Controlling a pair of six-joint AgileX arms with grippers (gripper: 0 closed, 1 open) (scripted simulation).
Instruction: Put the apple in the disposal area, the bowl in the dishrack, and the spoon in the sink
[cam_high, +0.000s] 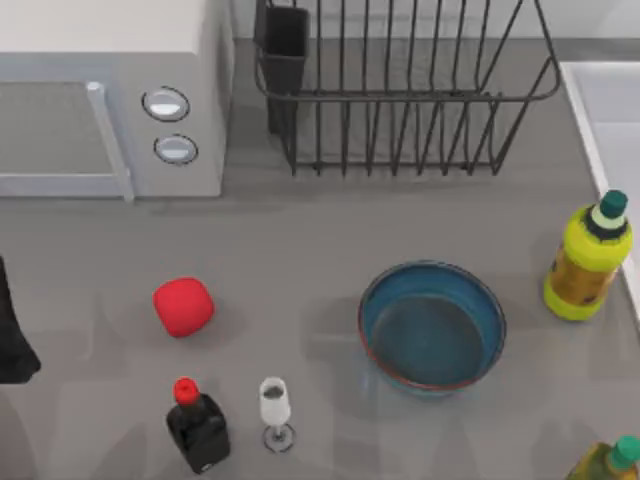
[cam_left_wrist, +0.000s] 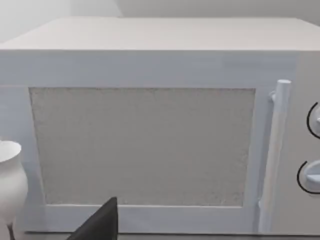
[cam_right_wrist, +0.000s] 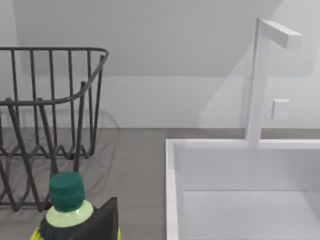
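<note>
Premises: a rendered kitchen counter. Evidence: a white microwave (cam_high: 110, 95) with two round knobs at the grey surface's (cam_high: 300, 250) far left, a black wire dishrack (cam_high: 400, 90) beside it, and a pale sink (cam_right_wrist: 240, 190) with a white faucet (cam_right_wrist: 260, 80) at right. A bowl (cam_high: 432, 326), a wine glass (cam_high: 275, 410) and bottles stand on the surface.

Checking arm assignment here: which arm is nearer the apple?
Left. The left arm sits at the table's left edge, left of the apple. The right arm looks from beside the yellow bottle toward the sink, far across the table.
</note>
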